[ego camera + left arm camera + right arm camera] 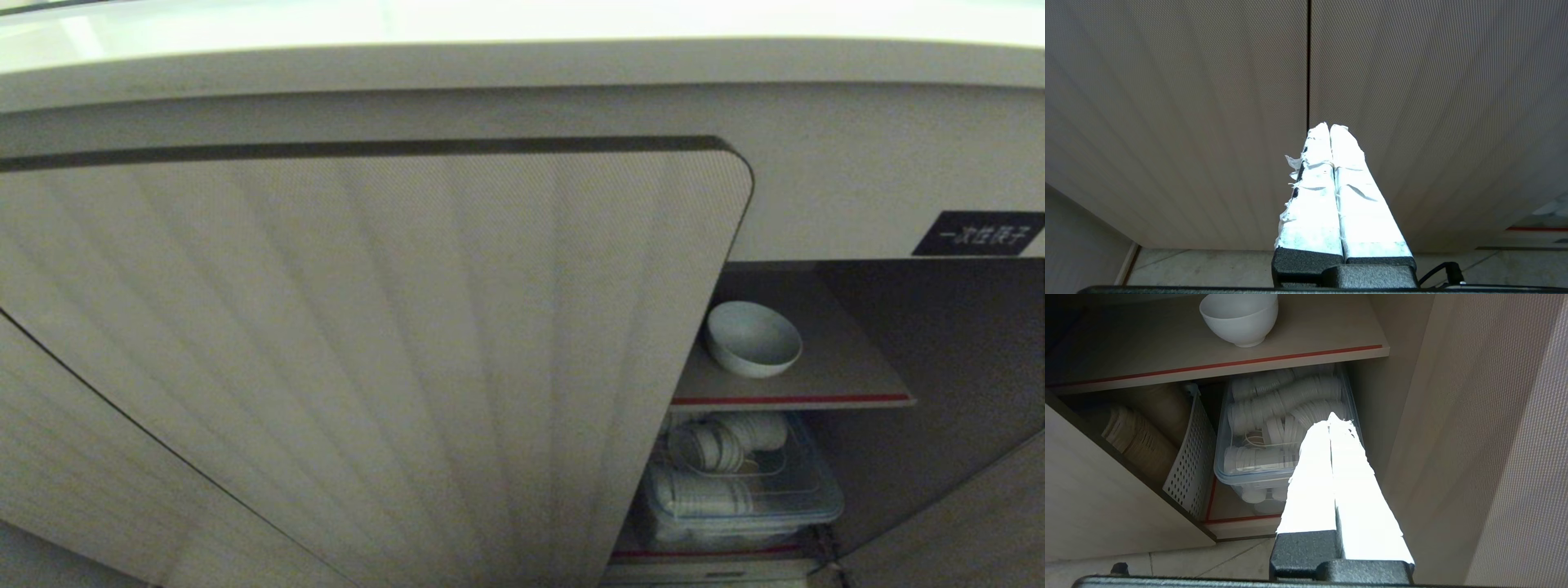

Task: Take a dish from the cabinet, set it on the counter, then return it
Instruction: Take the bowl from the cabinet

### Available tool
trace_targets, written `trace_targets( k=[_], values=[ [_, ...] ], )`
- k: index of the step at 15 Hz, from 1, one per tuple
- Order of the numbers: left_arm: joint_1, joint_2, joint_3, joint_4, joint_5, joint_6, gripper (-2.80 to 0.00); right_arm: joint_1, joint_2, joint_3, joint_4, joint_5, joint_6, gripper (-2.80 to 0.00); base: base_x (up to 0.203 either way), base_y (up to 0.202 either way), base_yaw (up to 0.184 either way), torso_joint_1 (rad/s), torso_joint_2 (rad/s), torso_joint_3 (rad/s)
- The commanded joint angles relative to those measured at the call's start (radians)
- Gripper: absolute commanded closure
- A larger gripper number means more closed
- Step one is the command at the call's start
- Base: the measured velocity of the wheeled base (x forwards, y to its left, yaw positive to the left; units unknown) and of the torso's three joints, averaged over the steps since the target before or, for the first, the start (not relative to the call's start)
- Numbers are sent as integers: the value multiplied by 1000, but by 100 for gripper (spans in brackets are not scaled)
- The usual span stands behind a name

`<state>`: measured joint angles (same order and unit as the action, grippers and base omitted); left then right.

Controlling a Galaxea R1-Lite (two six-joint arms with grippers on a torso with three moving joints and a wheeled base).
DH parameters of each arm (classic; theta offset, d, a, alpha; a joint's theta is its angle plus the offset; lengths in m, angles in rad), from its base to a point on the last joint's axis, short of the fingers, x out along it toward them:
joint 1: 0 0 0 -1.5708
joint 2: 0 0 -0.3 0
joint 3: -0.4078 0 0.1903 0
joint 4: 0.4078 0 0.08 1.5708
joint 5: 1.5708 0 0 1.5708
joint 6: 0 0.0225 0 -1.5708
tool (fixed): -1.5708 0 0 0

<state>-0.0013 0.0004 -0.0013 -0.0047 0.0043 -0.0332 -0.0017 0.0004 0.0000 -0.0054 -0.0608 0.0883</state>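
1. Bowl (753, 338): upright on cabinet (367, 343) shelf (816, 384), 3 o'clock of door; untouched.
2. Right gripper (1331, 418), left gripper (1329, 127): both closed, empty.
3. Risks: closed fingers may knock bowl off shelf; arm may clip door.

Red-edged shelf (816, 384), white bowl (753, 339) on it

I see glossy white ceramic bowl (1238, 317), ribbed matt wood-grain cabinet door (367, 359), clear plastic tub (1286, 457), perforated plastic basket (1192, 465)
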Motion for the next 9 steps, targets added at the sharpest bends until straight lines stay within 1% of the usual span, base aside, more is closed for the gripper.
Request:
trace_targets(
  k=[1,9],
  values=[
    [0,0,0,0,0,-1,0,0,0,0,-1,-1,1,0,0,0,0,0,0,0],
    [0,0,0,0,0,-1,0,0,0,0,-1,-1,1,0,0,0,0,0,0,0]
  ],
)
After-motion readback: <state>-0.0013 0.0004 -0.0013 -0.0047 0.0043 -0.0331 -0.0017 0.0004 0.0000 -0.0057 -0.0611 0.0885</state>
